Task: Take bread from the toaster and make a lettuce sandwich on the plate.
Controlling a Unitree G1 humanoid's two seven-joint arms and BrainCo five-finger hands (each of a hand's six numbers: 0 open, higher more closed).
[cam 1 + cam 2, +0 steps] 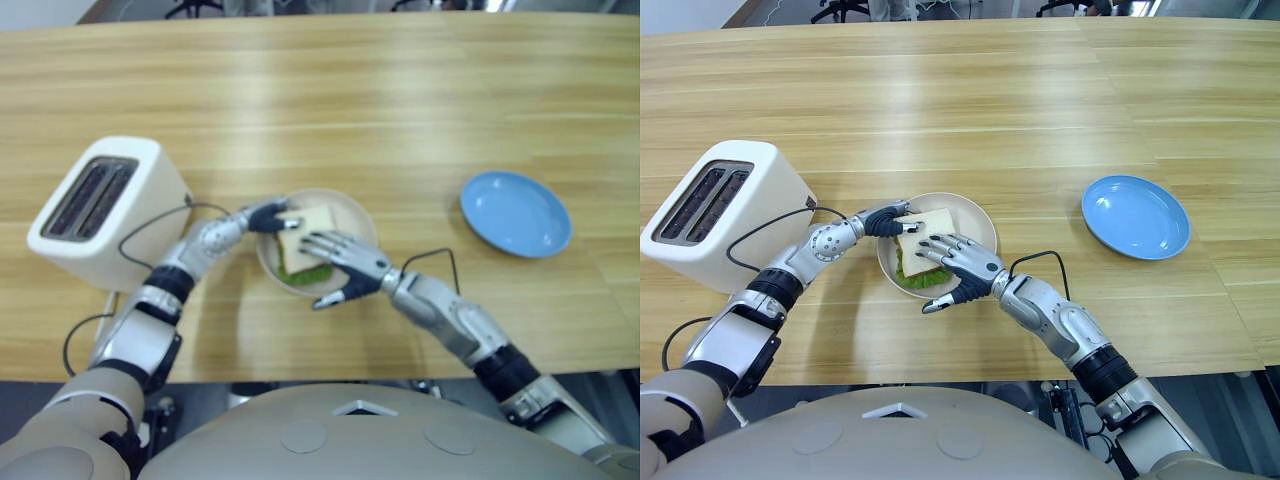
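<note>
A cream plate [350, 207] sits at the near middle of the table. On it lies a sandwich: a pale bread slice [310, 222] on top, with green lettuce [910, 272] showing beneath its near edge. My left hand [252, 218] is at the bread's left edge, its dark fingertips curled onto that corner. Over the sandwich's near right part lies my right hand [962, 262], fingers spread, resting on or just above the bread and holding nothing. The white toaster [95, 205] stands at the near left; its two slots look dark.
A blue plate [1135, 216] lies to the right with nothing on it. My left arm's black cable [150, 225] loops from the wrist to the forearm. Another thin cable [1040, 258] curls by my right wrist. Bare wooden table stretches behind.
</note>
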